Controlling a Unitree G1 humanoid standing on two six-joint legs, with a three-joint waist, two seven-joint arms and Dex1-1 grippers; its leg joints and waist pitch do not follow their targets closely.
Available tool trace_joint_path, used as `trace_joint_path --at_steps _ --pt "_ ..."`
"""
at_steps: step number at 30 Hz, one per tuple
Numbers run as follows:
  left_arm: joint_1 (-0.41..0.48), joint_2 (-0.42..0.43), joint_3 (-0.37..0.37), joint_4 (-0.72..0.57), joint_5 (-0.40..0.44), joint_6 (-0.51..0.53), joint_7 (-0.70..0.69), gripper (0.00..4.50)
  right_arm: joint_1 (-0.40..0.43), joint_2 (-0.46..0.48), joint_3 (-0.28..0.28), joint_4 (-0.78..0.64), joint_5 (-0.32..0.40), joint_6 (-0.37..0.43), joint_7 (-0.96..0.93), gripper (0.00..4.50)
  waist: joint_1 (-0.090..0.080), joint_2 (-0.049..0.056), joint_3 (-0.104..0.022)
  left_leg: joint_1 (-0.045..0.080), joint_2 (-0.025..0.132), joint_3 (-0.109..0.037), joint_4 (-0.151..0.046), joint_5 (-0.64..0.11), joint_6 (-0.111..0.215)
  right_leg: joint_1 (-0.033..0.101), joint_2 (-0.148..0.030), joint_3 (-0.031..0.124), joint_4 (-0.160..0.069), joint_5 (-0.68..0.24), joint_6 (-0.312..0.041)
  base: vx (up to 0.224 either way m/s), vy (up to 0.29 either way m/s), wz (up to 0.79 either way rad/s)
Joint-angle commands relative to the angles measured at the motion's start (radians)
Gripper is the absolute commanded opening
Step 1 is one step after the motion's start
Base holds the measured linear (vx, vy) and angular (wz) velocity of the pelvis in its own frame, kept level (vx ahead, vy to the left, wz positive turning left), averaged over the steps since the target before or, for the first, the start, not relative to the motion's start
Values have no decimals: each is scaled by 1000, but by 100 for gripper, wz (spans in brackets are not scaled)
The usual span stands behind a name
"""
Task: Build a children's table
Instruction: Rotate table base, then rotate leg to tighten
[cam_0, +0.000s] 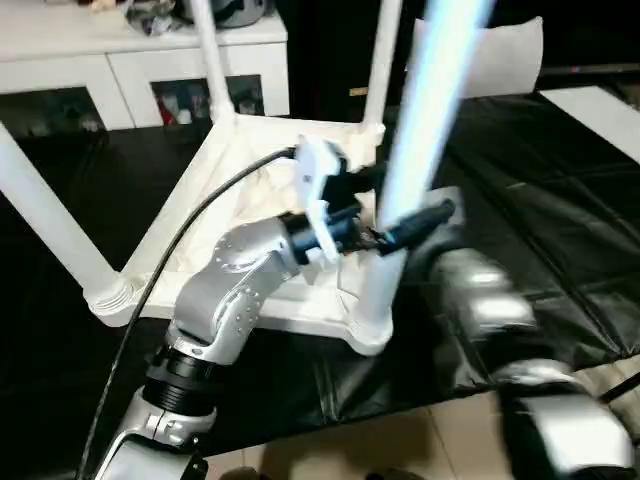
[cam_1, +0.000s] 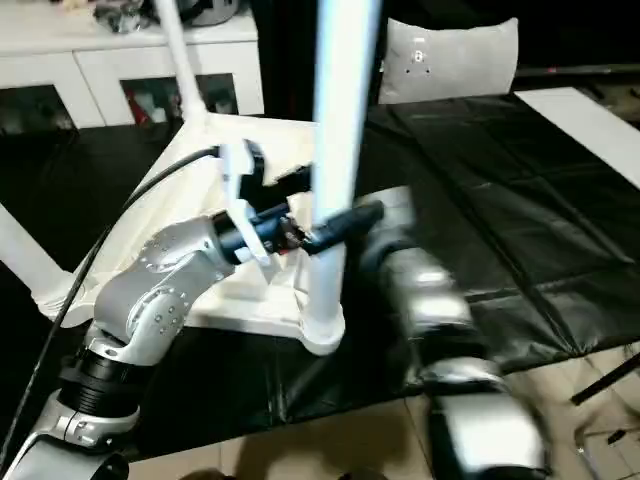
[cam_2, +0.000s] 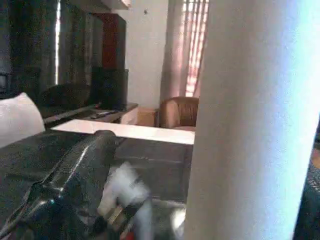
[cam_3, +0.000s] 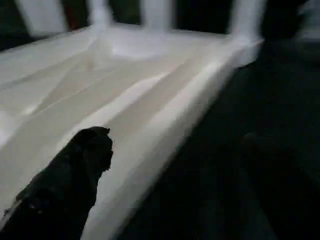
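Note:
The white children's table (cam_0: 230, 215) lies upside down on a black mat, ribbed underside up, with its legs standing in the corner sockets. My left gripper (cam_0: 412, 192) is open at the near right leg (cam_0: 425, 110), one black finger on each side of it. In the left wrist view that leg (cam_2: 250, 125) rises close beside one finger (cam_2: 75, 175), with a gap between them. My right forearm (cam_0: 490, 310) comes in blurred from the lower right. The right gripper (cam_3: 170, 170) hangs open, low by the table's right edge, holding nothing.
The black mat (cam_0: 540, 200) covers the floor, with pale tiles (cam_0: 420, 440) along its near edge. A white cabinet with glass doors (cam_0: 120, 75) stands at the back left and a white cushion (cam_1: 450, 60) at the back. A black cable (cam_0: 170, 260) runs along my left arm.

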Motion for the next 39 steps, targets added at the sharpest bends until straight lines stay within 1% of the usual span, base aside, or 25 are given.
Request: trace_joint_path --at_steps 1,4,6,7,10,13,14,16,17,18,19,21,22,23,24,25,27,28,29,30,32,34,35,38,39 --pt "26 59 6 38 31 17 -42 447 45 -21 -31 -86 28 1 6 450 4 -15 -71 -7 16 -1 -66 -194 37 60 -51 41 -87 -360 -147 0 0 0" --pt "43 112 -2 52 38 34 -88 447 102 -47 -39 -174 33 27 16 450 -9 -13 -71 -8 16 -1 -65 -180 39 57 -46 39 -87 -353 -147 0 0 0" --pt "57 157 -15 77 68 -23 -139 447 162 -71 -38 -275 73 124 92 450 -18 -11 -70 -10 14 -2 -66 -205 40 57 -45 37 -92 -396 -140 0 0 0" --pt "60 176 -19 84 74 -29 -161 447 180 -82 -33 -300 73 124 100 450 -19 -11 -69 -9 15 -4 -68 -217 45 56 -45 36 -97 -423 -123 0 0 0" --pt "67 256 -39 113 104 -47 -246 447 242 -121 -26 -384 76 140 120 450 -21 -2 -67 -1 17 -6 -72 -240 41 45 -45 36 -105 -465 -106 0 0 0" --pt "64 293 -52 124 114 -52 -289 447 269 -139 -20 -427 86 171 138 450 -22 -2 -67 2 17 -3 -70 -245 34 44 -45 36 -103 -446 -133 0 0 0" --pt "56 325 -63 143 130 -59 -323 447 287 -156 -16 -459 94 201 155 450 -23 2 -67 -2 16 -7 -74 -250 36 48 -44 36 -100 -430 -132 0 0 0" --pt "31 380 -95 203 191 -111 -380 447 314 -186 -15 -519 109 250 205 450 -19 -1 -66 3 16 -6 -74 -256 40 45 -43 38 -102 -440 -121 0 0 0" --pt "27 388 -101 213 202 -123 -387 430 320 -191 -14 -532 115 259 214 450 -17 -7 -69 1 17 -6 -73 -240 42 48 -46 40 -98 -424 -121 0 0 0" --pt "19 402 -113 230 219 -141 -404 410 328 -198 -16 -556 130 273 229 450 -15 -4 -68 0 16 -6 -74 -228 45 49 -45 40 -99 -416 -121 0 0 0" --pt "15 407 -117 239 226 -153 -413 410 331 -199 -19 -573 157 294 249 450 -13 2 -70 0 19 -7 -74 -215 42 48 -48 41 -94 -384 -134 0 0 0" --pt "6 412 -129 261 249 -179 -427 398 346 -220 -3 -600 156 287 278 450 -11 5 -73 -1 24 -8 -74 -200 40 51 -51 41 -86 -318 -168 0 0 0" --pt "5 412 -133 265 254 -183 -432 384 352 -227 4 -606 148 281 284 450 -10 -1 -74 0 24 -5 -72 -191 41 51 -49 42 -83 -279 -183 0 0 0" --pt "4 412 -135 268 257 -185 -434 372 355 -231 7 -609 144 277 287 450 -9 -1 -74 -2 23 -5 -71 -185 43 53 -51 43 -81 -266 -190 0 0 0" --pt "-2 413 -148 277 268 -195 -444 365 369 -239 8 -634 152 285 304 450 -9 -4 -75 -4 23 -3 -70 -170 46 55 -53 43 -78 -244 -202 0 0 0" --pt "-4 413 -151 279 271 -196 -447 362 372 -241 7 -640 158 291 309 450 -4 -4 -76 -2 23 -3 -69 -159 52 56 -53 44 -76 -234 -205 0 0 0" --pt "-17 411 -167 308 296 -228 -464 357 387 -255 10 -665 160 291 326 450 -1 -3 -75 -4 23 -2 -68 -151 56 57 -54 44 -77 -230 -206 0 0 0" --pt "-19 411 -173 314 300 -230 -480 345 396 -266 16 -676 157 286 341 450 2 4 -74 -3 23 -3 -68 -154 54 56 -55 44 -78 -241 -203 0 0 0" --pt "-19 413 -177 315 298 -229 -499 325 404 -275 19 -686 155 285 352 450 3 1 -73 -2 24 -2 -69 -165 50 56 -55 44 -81 -257 -201 0 0 0" --pt "-19 413 -177 315 298 -229 -499 322 404 -275 19 -686 155 285 352 450 4 1 -73 -2 23 -2 -70 -169 48 57 -56 44 -81 -266 -199 0 0 0" --pt "-21 421 -186 322 301 -235 -528 304 423 -298 26 -718 179 315 397 450 7 4 -70 -1 24 -3 -71 -193 42 55 -57 44 -86 -309 -189 0 0 0" --pt "-24 427 -201 336 318 -255 -545 282 442 -322 33 -754 207 340 447 450 8 -1 -69 -1 24 -4 -73 -205 49 58 -55 44 -90 -329 -176 0 0 0" --pt "-33 424 -219 372 351 -292 -539 282 463 -350 41 -789 235 359 505 450 9 7 -68 -1 24 -6 -74 -216 50 57 -54 42 -92 -349 -168 0 0 0" --pt "-41 412 -230 409 383 -329 -518 247 481 -373 50 -807 240 367 539 450 8 0 -69 -2 25 -7 -73 -216 49 57 -55 42 -93 -350 -164 0 0 0" --pt "-42 408 -233 418 391 -339 -513 239 487 -379 53 -812 238 368 546 450 9 0 -70 -2 26 -7 -73 -215 46 57 -57 42 -91 -348 -166 0 0 0"
